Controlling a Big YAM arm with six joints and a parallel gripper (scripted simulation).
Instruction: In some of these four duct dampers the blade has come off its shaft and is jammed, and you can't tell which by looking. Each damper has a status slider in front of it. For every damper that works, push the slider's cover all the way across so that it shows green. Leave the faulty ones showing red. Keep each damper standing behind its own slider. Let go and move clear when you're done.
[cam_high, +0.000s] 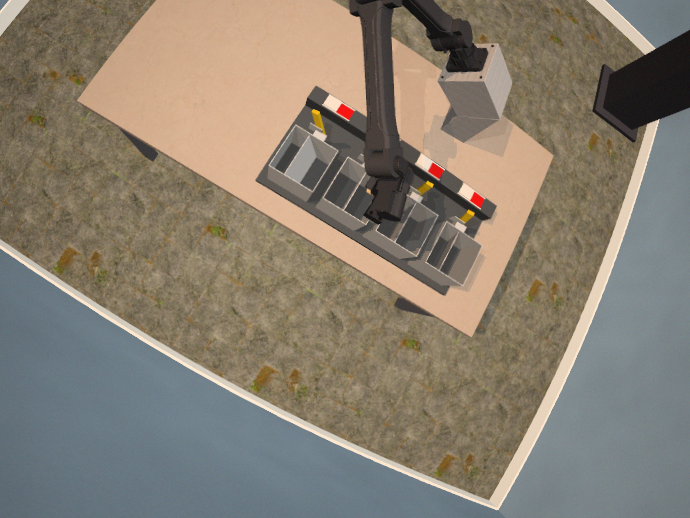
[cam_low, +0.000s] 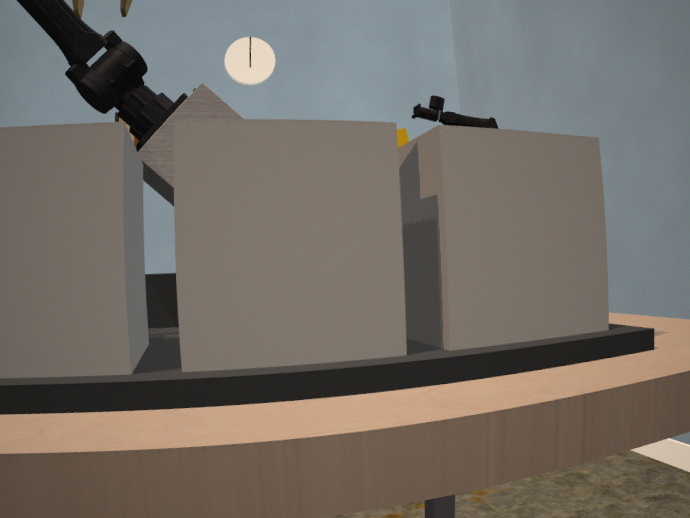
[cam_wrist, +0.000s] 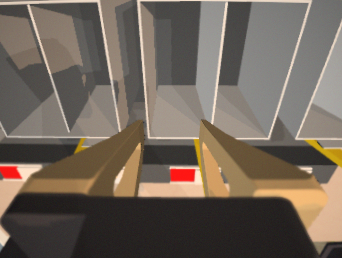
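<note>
We hold hand part-open, gripping nothing, above row of four dampers on dark tray on table. Visible sliders show red; none green. Yellow lever just beside hand. Risks: descending fingers clip thin damper wall, shoving damper off its slot; mistaking jammed blade for working.
</note>
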